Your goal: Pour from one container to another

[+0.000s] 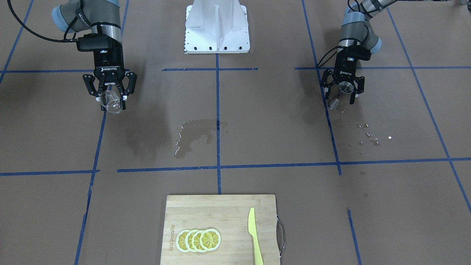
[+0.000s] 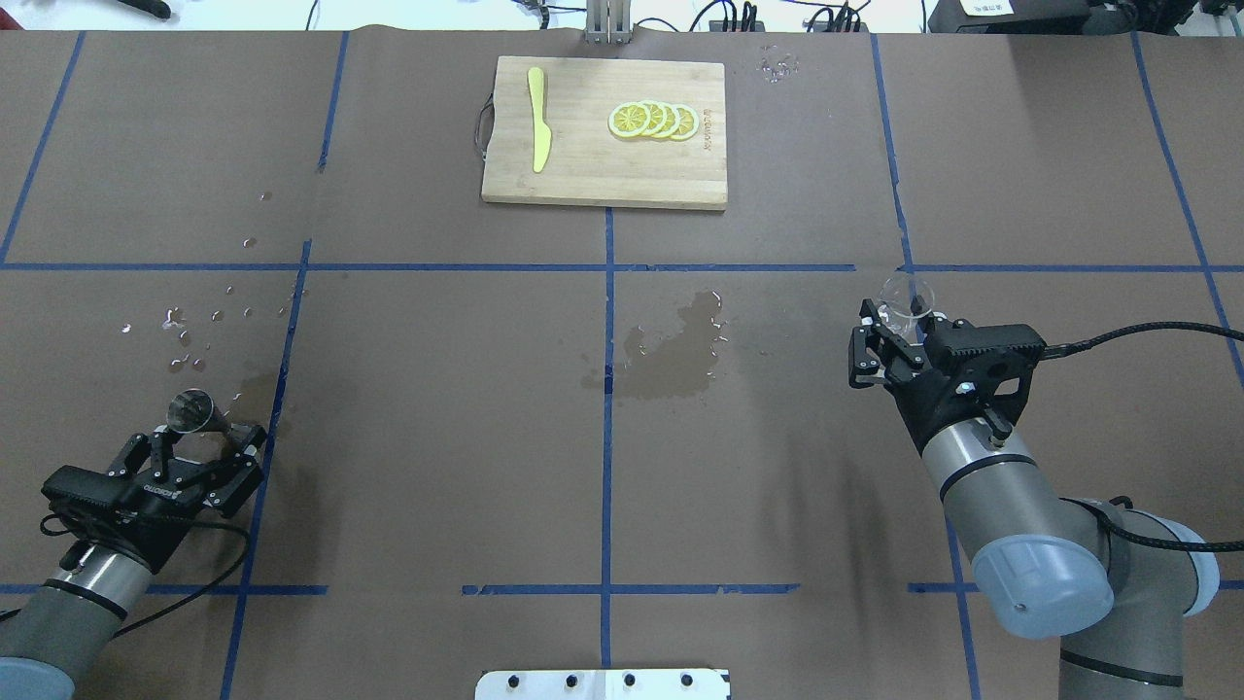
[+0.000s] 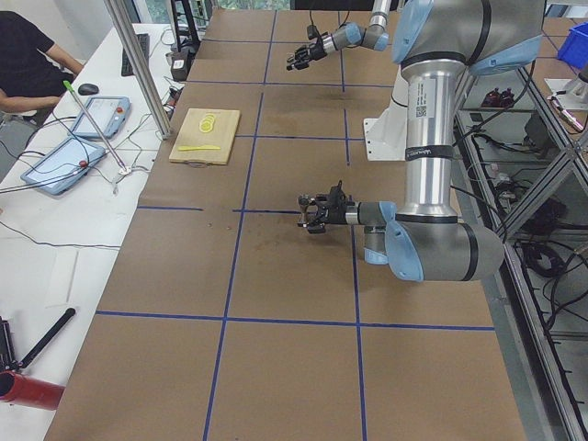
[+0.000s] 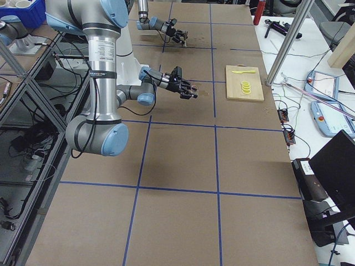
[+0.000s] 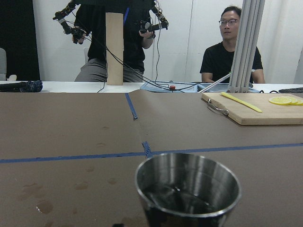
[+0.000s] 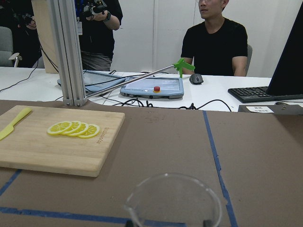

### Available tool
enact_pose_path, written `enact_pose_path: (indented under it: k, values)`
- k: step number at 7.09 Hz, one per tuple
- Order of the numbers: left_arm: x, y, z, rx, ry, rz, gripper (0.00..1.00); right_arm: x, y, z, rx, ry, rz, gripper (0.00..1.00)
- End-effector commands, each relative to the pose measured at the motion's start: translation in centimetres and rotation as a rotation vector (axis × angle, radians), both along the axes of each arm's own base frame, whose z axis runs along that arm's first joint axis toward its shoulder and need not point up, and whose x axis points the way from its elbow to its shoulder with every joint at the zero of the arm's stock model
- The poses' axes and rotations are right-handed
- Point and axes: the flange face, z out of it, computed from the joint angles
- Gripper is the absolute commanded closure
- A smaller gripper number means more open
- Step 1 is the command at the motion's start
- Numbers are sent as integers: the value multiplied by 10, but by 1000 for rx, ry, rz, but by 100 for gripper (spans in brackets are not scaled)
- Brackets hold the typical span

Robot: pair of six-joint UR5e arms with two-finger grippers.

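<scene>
tumbler [image 6: 173, 202] base cut off, jigger [image 5: 188, 190] waist hidden

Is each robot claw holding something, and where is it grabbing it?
Yes. The left claw pinches the metal jigger near its narrow waist. The right claw grips the clear glass tumbler around its side.

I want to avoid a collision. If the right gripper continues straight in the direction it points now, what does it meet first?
Probably nothing nearby: ahead of the right gripper, which holds the glass tumbler, lies bare table. The cutting board sits off to the side, though depth is uncertain.
</scene>
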Motion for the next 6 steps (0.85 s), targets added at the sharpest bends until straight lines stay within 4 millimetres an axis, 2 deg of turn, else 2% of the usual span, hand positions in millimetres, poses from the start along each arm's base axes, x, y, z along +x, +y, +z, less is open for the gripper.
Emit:
enact_pose_path:
  k: [1, 3, 4, 5, 6]
  values:
    - [-43, 10, -6, -5, -56, 132, 0, -2, -4, -7, 4, -13, 5, 94]
    - [-47, 18, -4, -1, -105, 255, 0, 1, -8, -6, 3, -11, 14, 94]
    - [-62, 24, -10, 10, -137, 351, 0, 2, -8, -7, 3, -13, 15, 94]
    - [-92, 31, -5, 29, -217, 450, 0, 2, -8, -8, 3, -14, 16, 94]
    - [-111, 31, -1, 42, -272, 495, 0, 2, -8, -8, 3, -14, 15, 93]
